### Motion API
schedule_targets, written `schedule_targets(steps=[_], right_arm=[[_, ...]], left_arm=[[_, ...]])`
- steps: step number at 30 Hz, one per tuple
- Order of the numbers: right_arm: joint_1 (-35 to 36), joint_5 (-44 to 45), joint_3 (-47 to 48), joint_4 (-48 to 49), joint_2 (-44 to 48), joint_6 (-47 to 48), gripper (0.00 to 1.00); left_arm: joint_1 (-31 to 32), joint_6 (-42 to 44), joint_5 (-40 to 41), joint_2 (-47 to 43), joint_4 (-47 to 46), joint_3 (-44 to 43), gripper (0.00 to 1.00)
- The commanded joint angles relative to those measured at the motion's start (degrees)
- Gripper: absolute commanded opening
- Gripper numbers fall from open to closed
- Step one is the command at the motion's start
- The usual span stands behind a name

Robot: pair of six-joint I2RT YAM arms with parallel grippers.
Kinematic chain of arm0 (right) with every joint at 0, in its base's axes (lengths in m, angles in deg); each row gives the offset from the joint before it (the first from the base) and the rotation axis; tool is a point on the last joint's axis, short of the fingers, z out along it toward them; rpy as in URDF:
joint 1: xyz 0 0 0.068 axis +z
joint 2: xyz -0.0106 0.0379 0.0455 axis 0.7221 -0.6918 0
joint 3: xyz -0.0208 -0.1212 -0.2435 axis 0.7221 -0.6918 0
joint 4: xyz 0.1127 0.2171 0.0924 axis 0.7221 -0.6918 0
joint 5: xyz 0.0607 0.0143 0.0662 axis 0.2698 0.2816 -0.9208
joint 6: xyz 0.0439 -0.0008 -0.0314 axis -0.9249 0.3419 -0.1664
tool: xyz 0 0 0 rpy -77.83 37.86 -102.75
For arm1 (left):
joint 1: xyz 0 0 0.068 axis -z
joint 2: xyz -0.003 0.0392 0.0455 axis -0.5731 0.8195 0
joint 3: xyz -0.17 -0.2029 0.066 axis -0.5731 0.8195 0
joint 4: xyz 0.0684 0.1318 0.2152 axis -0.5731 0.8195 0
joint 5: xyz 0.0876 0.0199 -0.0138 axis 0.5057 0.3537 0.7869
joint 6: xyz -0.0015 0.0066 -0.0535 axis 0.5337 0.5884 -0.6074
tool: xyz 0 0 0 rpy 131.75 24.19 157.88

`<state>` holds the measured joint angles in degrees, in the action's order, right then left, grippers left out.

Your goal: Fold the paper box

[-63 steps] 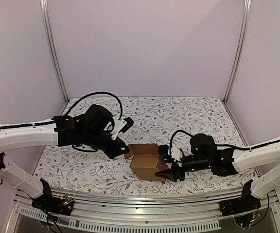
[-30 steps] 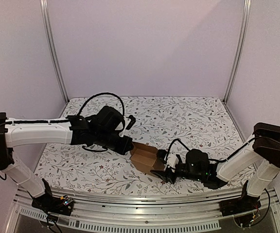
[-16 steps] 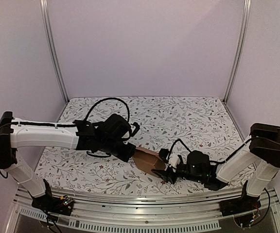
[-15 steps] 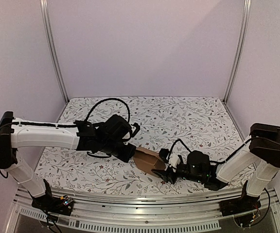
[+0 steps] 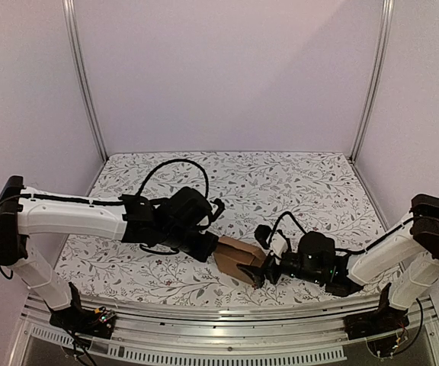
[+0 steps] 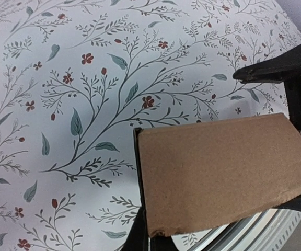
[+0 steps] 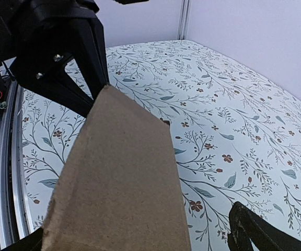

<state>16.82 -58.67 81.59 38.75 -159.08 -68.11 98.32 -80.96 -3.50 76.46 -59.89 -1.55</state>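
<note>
The paper box [image 5: 238, 259] is brown cardboard, tilted between my two grippers. My left gripper [image 5: 208, 248] is at its left side. In the left wrist view a flat cardboard panel [image 6: 221, 172] fills the lower right, and my left gripper [image 6: 149, 239] is shut on its near left edge. My right gripper [image 5: 262, 271] is at the box's right side. In the right wrist view the box [image 7: 122, 183] stands close between the wide-apart jaws of my right gripper [image 7: 140, 241], with a gap to the right finger [image 7: 252, 230]. The box's inside is partly hidden.
The floral tablecloth [image 5: 296, 191] covers the table. The metal front rail [image 5: 227, 313] runs just in front of the box. Frame posts [image 5: 82, 76] and lilac walls bound the back and sides. The left gripper's body [image 7: 61, 47] looms behind the box in the right wrist view.
The box stood upright and open; it has been tilted, shifting slightly right. My left gripper followed it rightward and down. My right gripper stays at its right side.
</note>
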Motion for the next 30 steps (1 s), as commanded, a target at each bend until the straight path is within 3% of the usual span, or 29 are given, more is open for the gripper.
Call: schedule_targets(steps=[1, 7, 11, 16, 23, 30], right_arm=[[0.3, -0.34, -1.26, -10.08, 7.69, -1.86, 0.99], [0.29, 0.49, 0.14, -31.78, 24.61, -3.98, 0.99], [0.25, 4.16, 4.92, -49.34, 35.18, -10.8, 0.99], [0.29, 4.11, 10.68, -65.32, 38.99, -11.67, 0.98], [0.49, 6.18, 12.83, -71.05, 37.49, -13.77, 0.76], [1.62, 9.32, 15.53, -70.8, 33.31, -13.32, 0.64]], left_arm=[[1.3, -3.29, 0.62, 1.66, -0.34, -1.13, 0.0], [2.25, -6.58, 3.87, 3.12, -0.2, -2.45, 0.0], [3.01, -8.26, 5.5, 4.33, -0.16, -4.05, 0.0], [4.24, -11.64, 8.55, 5.71, 1.04, -6.04, 0.0], [5.44, -15.22, 12.4, 6.26, 2.9, -7.57, 0.0], [6.33, -16.4, 13.53, 6.48, 3.95, -8.36, 0.0]])
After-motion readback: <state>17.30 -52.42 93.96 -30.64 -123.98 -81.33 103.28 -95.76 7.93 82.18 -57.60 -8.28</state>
